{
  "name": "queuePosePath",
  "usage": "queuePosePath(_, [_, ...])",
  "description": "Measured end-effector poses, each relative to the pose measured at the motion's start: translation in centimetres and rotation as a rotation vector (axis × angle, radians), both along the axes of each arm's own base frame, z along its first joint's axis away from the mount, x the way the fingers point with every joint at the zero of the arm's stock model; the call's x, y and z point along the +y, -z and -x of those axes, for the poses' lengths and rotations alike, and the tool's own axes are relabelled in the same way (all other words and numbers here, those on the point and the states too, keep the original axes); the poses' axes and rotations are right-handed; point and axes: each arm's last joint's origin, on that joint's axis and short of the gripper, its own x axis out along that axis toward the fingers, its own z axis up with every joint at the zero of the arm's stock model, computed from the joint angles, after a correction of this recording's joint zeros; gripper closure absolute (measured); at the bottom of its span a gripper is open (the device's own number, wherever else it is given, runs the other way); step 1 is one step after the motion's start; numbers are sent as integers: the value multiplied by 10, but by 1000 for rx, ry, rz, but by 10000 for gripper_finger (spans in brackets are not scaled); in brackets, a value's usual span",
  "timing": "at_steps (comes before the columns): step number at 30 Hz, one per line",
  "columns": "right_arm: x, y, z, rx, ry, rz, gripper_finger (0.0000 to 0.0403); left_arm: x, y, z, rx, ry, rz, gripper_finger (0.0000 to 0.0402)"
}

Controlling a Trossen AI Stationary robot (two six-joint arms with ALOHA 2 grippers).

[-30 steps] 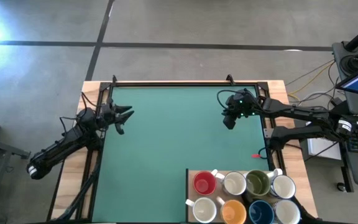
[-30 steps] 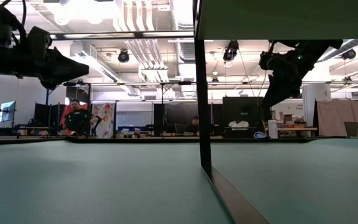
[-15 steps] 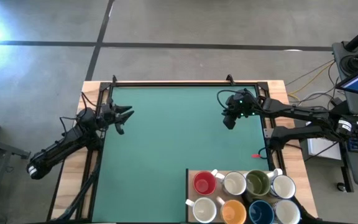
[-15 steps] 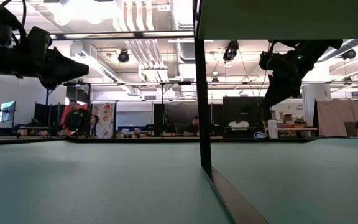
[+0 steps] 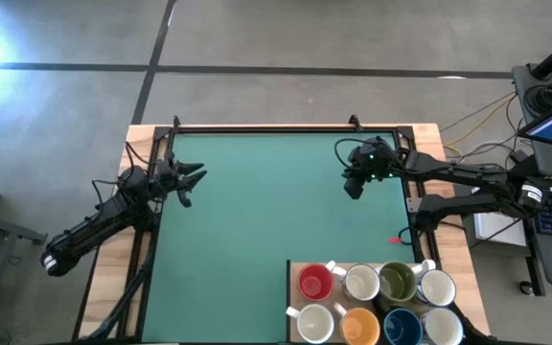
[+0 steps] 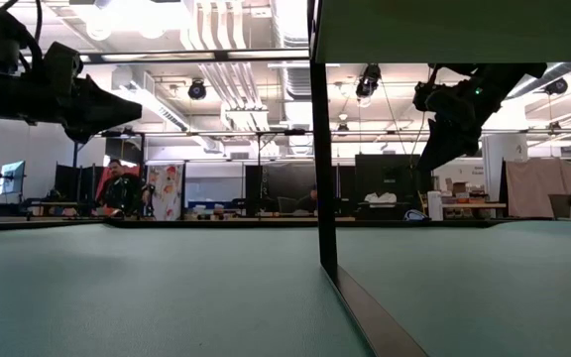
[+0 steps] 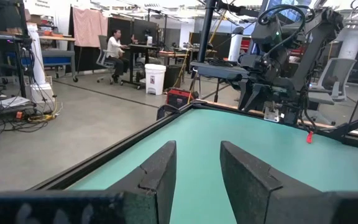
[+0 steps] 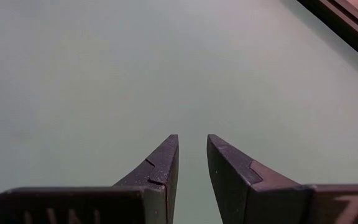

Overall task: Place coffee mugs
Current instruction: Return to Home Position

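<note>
Overhead, the green table (image 5: 257, 211) fills the middle of the scene, bare across most of its surface. A pale shelf (image 5: 294, 269) stands at its near right corner; from table height its dark upright (image 6: 320, 149) and underside cross the view.

The left arm (image 5: 94, 225) reaches in from the table's left edge, and the right arm (image 5: 448, 174) from the right edge, well apart from each other and from the shelf. The left gripper (image 5: 192, 177) hangs above the left border of the mat, its fingers (image 7: 160, 168) parted and holding nothing. The right gripper (image 5: 354, 187) hangs above the far right part of the mat, pointing down, its fingers (image 8: 165, 158) a narrow gap apart and also empty.

All eight coffee mugs (image 5: 377, 305) sit on the shelf top in two rows of four, packed close. Far row, from the left:
- red mug (image 5: 315, 283)
- white mug (image 5: 362, 283)
- olive-lined mug (image 5: 398, 281)
- another white (image 5: 436, 287)

Near row, from the left:
- white (image 5: 315, 324)
- orange mug (image 5: 359, 326)
- dark blue mug (image 5: 402, 326)
- white (image 5: 442, 328)
</note>
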Motion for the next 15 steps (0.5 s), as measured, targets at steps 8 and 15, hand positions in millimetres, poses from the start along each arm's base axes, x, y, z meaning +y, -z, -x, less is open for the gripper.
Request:
queuePosePath(8, [2, -8, 3, -34, -25, 54, 330, 0, 0, 0, 0, 0, 0, 294])
queuePosePath(15, [6, -27, 9, -373, 55, 117, 330, 0, 0, 0, 0, 0, 1, 294])
